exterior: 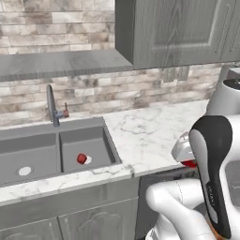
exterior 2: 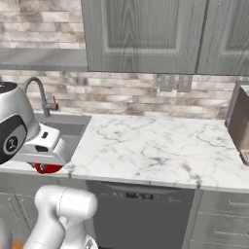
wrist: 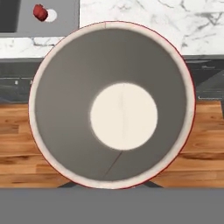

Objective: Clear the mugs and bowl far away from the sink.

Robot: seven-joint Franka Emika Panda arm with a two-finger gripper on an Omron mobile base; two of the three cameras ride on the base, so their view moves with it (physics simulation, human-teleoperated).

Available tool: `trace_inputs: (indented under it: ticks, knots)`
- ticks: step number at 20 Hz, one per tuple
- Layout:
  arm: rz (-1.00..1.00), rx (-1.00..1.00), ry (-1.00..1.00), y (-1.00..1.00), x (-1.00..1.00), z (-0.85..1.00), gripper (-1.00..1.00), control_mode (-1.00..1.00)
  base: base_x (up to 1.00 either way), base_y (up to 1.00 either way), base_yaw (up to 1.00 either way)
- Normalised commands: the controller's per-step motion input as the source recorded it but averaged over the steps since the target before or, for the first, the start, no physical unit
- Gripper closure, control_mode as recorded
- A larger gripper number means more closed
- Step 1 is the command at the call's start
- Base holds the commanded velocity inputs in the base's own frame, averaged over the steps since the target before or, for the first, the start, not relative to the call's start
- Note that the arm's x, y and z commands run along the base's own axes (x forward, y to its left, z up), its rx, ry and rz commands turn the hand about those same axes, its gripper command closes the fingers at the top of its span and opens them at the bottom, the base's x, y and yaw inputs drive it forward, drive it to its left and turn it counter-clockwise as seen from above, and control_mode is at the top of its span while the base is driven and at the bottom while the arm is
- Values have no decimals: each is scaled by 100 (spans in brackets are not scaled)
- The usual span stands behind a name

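My gripper (exterior: 188,158) is shut on a red bowl (wrist: 112,105), held at the counter's front edge just right of the sink (exterior: 28,140). In the hand view I look straight into it: grey walls, white bottom, thin red rim. From the base views only a red sliver of this bowl (exterior: 190,163) (exterior 2: 47,168) shows under the white hand. A darker red mug (exterior: 82,159) (wrist: 40,12) lies in the sink's right basin beside the drain. The tap (exterior: 52,105) stands behind the basins. The bowl is in my gripper.
The marble counter (exterior 2: 146,141) stretches right of the sink to a brown-grey appliance (exterior 2: 240,126). Upper cabinets (exterior 2: 146,34) hang above. A dishwasher front (exterior 2: 141,214) sits under the counter, and wooden floor (wrist: 13,131) lies below the held bowl.
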Motion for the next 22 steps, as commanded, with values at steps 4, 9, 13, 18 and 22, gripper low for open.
trace_inputs:
  ticks: [4,9,13,18,22]
  knots:
    - [0,0,0,0,0,0,100,100,3,-21,-61]
    - [0,0,0,0,0,0,100,100,0,0,-99]
    - [0,0,0,0,0,0,100,100,0,0,-100]
    - [0,0,0,0,0,0,100,100,0,0,-100]
    - [0,0,0,0,0,0,100,100,0,0,-100]
